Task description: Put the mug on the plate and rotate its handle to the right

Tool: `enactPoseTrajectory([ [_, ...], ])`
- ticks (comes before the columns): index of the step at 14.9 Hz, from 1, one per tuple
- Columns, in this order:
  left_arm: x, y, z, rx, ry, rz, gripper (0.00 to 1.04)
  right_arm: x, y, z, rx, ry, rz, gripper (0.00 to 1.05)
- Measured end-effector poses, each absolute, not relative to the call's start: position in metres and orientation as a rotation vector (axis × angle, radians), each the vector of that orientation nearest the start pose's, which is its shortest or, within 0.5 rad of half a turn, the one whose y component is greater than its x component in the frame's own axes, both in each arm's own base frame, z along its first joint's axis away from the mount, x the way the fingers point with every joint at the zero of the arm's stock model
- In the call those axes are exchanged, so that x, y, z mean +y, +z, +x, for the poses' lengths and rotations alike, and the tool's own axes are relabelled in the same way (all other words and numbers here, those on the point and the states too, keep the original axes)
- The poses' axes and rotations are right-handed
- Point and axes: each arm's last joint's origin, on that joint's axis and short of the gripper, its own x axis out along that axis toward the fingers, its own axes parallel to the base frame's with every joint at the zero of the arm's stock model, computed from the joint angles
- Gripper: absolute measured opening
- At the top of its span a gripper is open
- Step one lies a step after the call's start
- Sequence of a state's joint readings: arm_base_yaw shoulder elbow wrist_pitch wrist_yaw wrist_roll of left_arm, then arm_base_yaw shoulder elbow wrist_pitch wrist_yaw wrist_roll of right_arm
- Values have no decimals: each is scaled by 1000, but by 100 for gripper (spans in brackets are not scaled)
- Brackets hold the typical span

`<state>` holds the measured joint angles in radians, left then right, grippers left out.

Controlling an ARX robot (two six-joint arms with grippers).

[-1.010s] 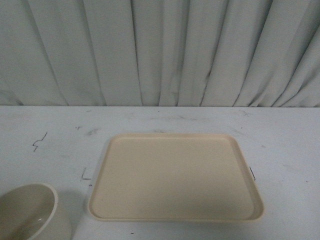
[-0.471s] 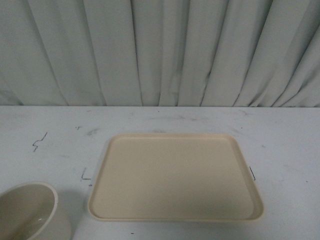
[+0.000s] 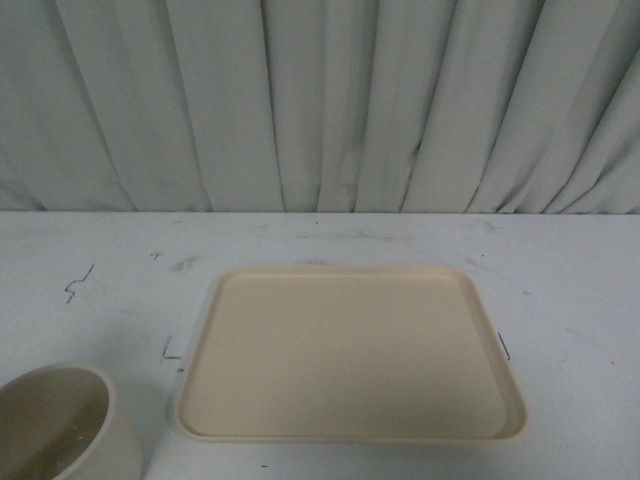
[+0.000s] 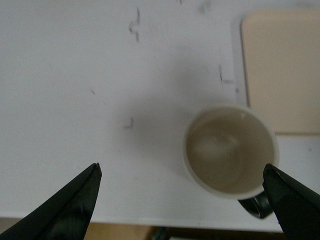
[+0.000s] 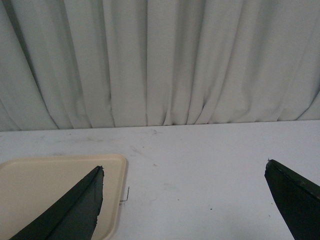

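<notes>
- Left claw (image 4: 182,166) hangs above the near left part of the tabletop (image 3: 580,280) with its jaws spread wide and nothing between them; no grasp has been made yet.
- Below it the mug (image 4: 230,150) stands upright and empty on the tabletop. It sits closer to one finger than the other, so the claw looks not yet centred over it.
- From the front, the mug (image 3: 60,425) is at the near left corner, left of the plate and apart from it, so the placing step is not done.
- The handle (image 4: 255,206) is a dark loop on the mug's side toward the near edge of the tabletop, partly hidden behind one finger. By my reading it does not yet point squarely right, so the turn is left to do too.
- The plate (image 3: 350,350) lies flat in the middle of the tabletop, bare, with room for the mug.
- Right claw (image 5: 184,166) is held wide open and empty off the plate's right side, facing the curtain (image 5: 160,60), with no part in the work at this point.
- Judgement: the task is at its start; grasping, lifting, setting down and rotating all remain.
</notes>
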<state>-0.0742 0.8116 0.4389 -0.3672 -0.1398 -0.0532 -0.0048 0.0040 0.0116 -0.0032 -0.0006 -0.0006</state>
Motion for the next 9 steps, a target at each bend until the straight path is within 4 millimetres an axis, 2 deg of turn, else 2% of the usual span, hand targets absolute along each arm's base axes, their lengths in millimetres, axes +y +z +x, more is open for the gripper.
enactPoseTrajectory([
  [2, -9, 186, 183, 893, 16, -10, 98, 0, 167, 97, -4, -4, -1, 98],
  [4, -7, 180, 209, 944, 6, -26, 98, 0, 167, 97, -4, -4, -1, 98],
  [6, -5, 163, 223, 1019, 11, -14, 98, 0, 167, 97, -4, -4, -1, 98],
  [9, -1, 140, 235, 1095, 34, 24, 98, 0, 167, 97, -4, -4, -1, 98],
])
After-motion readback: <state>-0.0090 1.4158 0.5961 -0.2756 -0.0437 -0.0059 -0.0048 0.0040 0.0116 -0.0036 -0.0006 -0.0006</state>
